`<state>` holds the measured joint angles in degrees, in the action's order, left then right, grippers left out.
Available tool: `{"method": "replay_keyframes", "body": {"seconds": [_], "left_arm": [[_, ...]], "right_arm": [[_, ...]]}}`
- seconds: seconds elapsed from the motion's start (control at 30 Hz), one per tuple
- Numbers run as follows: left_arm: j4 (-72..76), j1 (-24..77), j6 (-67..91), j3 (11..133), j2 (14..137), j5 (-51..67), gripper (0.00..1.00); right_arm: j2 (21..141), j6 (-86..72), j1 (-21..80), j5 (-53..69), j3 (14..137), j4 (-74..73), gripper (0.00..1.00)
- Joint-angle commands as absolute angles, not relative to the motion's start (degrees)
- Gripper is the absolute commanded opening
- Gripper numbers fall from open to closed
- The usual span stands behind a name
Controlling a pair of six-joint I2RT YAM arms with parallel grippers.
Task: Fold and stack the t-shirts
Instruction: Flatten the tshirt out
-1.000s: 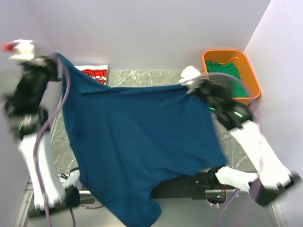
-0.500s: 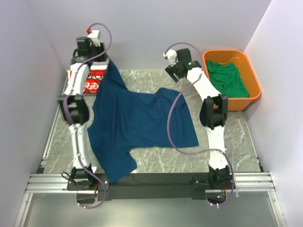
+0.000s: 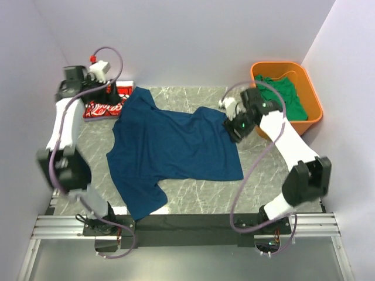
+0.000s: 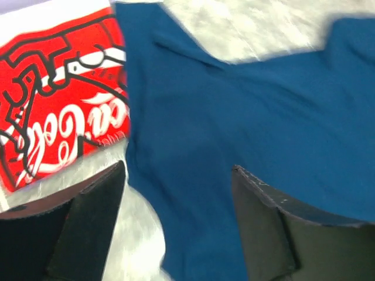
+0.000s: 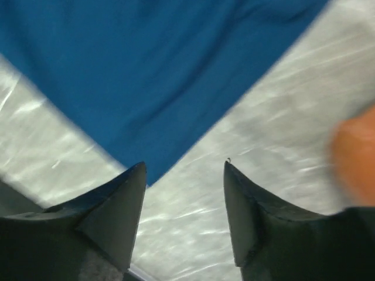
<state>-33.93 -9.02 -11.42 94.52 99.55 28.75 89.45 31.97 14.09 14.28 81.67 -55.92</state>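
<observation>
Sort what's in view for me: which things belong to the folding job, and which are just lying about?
Job:
- navy blue t-shirt, spread on the table
- red t-shirt, folded, far left
- green t-shirt, bunched in the tub

Lying about:
- orange plastic tub, far right, holding the green one

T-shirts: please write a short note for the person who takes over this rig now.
Left hand: open, empty, over the blue tee beside the red tee.
Right hand: open, empty, over the blue tee's right edge.
Blue tee: spread flat on the table, unfolded. Red tee: folded, far left. Green tee: in the tub.
Left to do: fold blue and green, stack all.
</observation>
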Motion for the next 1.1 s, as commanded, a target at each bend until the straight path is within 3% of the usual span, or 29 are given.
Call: {"method": "replay_keyframes", "body": {"seconds": [0.0,0.03,0.23,0.33,0.4,0.53,0.83,0.87,0.97,1.0,1.07], "left_arm": [[-52.35,-8.79,-28.27,86.17,90.89,39.99,0.75],[-54.64,-8.70,-30.65,83.96,88.36,39.38,0.73],[-59.50,-8.61,-42.34,63.66,77.19,31.83,0.71],[-60.64,-8.35,-44.91,56.71,74.11,30.68,0.73],[-59.43,-7.39,-46.23,52.59,73.22,28.40,0.75],[-55.56,-4.22,-46.40,48.00,73.03,23.12,0.77],[-56.16,-0.45,-54.13,44.56,73.74,22.32,0.76],[-55.99,-0.44,-54.66,44.13,73.57,22.59,0.76],[-53.01,3.68,-54.75,41.15,73.56,19.79,0.73],[-50.74,4.39,-54.84,40.52,73.74,18.82,0.71],[-48.88,4.75,-54.75,39.47,75.14,17.32,0.65]], "right_arm": [[86.76,30.50,15.29,16.35,72.28,-58.10,0.59],[86.31,30.24,15.29,16.61,70.85,-58.53,0.53],[80.95,24.71,15.21,13.54,60.13,-55.46,0.48],[80.51,23.73,15.03,11.87,55.82,-54.06,0.51],[81.82,22.86,14.68,9.76,55.46,-52.30,0.58],[86.65,22.85,14.76,10.19,55.63,-52.99,0.62],[93.95,23.20,14.94,12.48,56.78,-54.32,0.54],[94.65,23.20,14.85,12.92,56.78,-54.23,0.51],[96.49,23.47,14.94,13.97,57.65,-54.84,0.30],[96.59,23.55,14.94,15.45,58.09,-55.45,0.16],[95.63,23.73,14.94,16.78,59.67,-57.55,0.00]]}}
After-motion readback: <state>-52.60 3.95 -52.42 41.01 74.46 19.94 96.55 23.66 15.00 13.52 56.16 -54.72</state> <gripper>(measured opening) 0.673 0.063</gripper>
